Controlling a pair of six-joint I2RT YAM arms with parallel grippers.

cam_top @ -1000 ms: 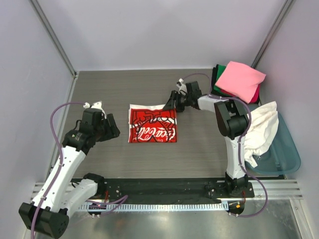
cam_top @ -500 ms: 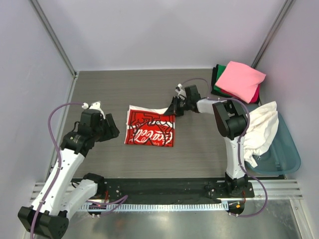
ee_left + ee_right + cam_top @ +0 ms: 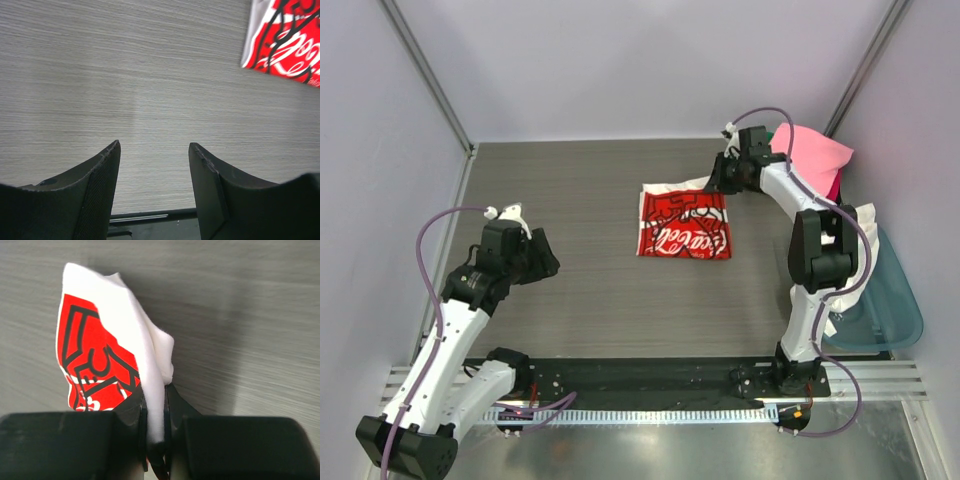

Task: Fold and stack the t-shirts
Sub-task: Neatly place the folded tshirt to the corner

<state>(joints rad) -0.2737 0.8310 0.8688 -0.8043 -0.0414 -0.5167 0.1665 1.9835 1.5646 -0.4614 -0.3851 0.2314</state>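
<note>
One folded red Coca-Cola shirt now sits right of the table's middle, dragged from left of centre toward the pink-topped stack. The right gripper pinches its white far corner. The left gripper hovers well apart, jaws wide and empty.

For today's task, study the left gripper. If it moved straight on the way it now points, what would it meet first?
Probably the bare table: the left gripper is open and seems tilted down towards it. The red shirt lies off to one side of that line.
</note>
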